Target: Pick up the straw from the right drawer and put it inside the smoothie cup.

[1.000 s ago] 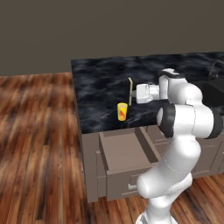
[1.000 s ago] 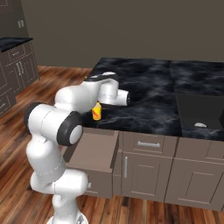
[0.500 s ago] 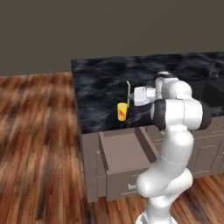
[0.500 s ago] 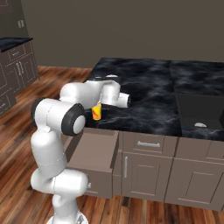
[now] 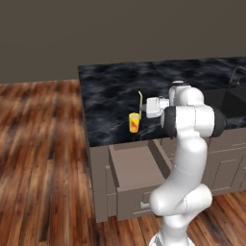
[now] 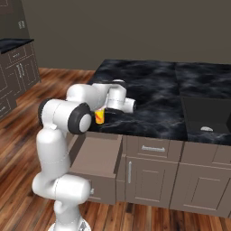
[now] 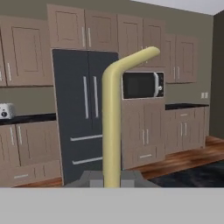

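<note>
The straw [image 5: 140, 103] is clenched by the gripper [image 5: 142, 109] at its lower part and is held upright above the counter [image 5: 110, 91], near the counter's front edge, just beside and above the smoothie cup [image 5: 134, 122]. In the hand view the straw [image 7: 113, 127] is seen rising between the fingers, with its upper end bent to one side. The left drawer [image 5: 139, 170] is left pulled open below the counter's front edge. The straw is judged light, thin and fairly stiff, and likely to pivot or slip in a pinch; a hold low on the straight shaft, below the bend, is judged best.
</note>
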Robot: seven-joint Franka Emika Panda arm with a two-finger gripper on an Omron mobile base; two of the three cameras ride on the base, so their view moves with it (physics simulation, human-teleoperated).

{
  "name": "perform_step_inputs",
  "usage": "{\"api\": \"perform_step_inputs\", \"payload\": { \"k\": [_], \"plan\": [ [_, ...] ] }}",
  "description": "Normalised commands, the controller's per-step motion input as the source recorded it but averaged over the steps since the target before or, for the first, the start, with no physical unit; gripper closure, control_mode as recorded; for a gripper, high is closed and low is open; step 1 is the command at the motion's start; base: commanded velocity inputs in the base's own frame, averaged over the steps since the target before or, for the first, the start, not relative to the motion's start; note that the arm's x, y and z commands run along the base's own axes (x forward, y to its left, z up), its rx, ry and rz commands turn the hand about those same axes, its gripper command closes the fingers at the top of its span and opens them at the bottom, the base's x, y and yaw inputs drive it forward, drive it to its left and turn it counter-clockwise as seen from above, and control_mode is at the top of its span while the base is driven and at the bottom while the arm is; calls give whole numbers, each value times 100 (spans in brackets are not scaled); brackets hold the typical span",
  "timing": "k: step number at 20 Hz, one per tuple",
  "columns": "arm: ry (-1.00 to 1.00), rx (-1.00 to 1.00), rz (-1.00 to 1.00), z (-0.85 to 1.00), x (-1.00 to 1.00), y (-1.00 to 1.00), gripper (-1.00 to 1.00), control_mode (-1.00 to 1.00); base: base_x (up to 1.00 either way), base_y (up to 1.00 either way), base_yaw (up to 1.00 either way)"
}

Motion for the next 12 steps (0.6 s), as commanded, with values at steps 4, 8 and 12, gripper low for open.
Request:
{"api": "perform_step_inputs", "payload": {
  "k": [4,8,12],
  "plan": [
    [0,0,0,-12,12,-7,100,-100,0,0,0],
    [-2,0,0,-1,6,-2,100,-100,0,0,0],
    [-13,0,1,0,0,0,100,-100,0,0,0]
  ]
}}
